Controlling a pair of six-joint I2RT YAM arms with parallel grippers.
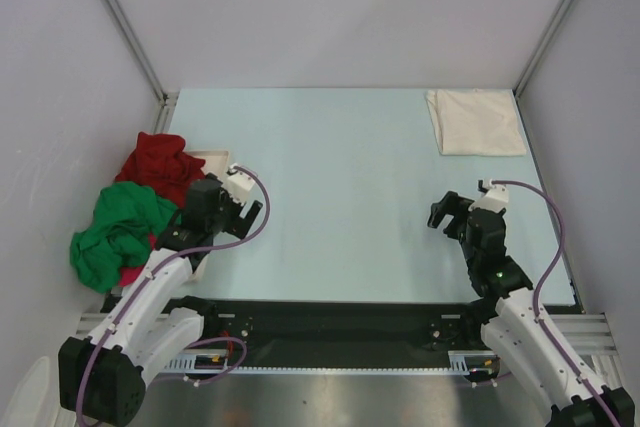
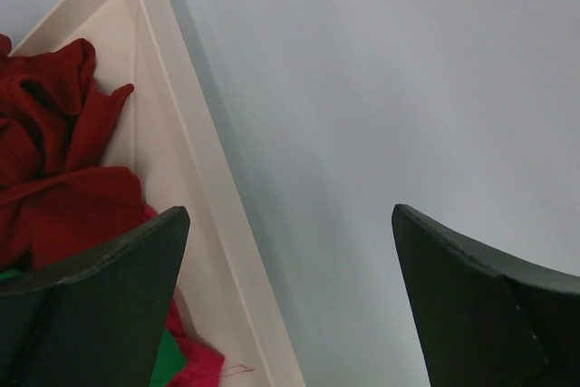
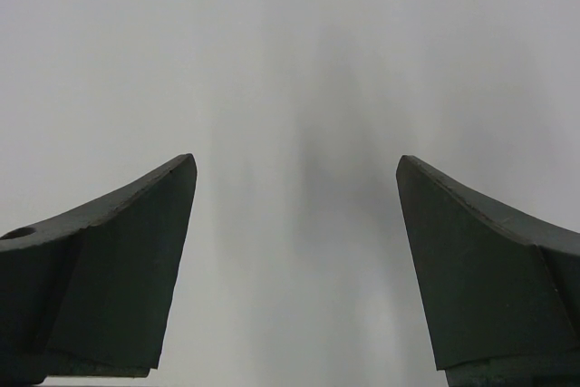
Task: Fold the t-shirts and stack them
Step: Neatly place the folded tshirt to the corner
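The left gripper [image 2: 290, 224] and right gripper [image 3: 294, 174] are both hanging open, the left probably aiming at the crumpled dark red cloth t-shirt [image 1: 155, 162].

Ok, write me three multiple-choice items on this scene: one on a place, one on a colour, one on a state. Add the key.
1. Where does the folded cream-white shirt lie?
A) between the arms
B) at the table's far right corner
C) at the near left edge

2. The crumpled shirt nearest the camera on the left is:
A) green
B) blue
C) yellow

3. The right gripper is:
A) shut on a shirt
B) shut on nothing
C) open and empty

Key: B, it lies flat by the far right edge; A, the top view shows bright green cloth; C, its fingers stand wide apart over bare table.
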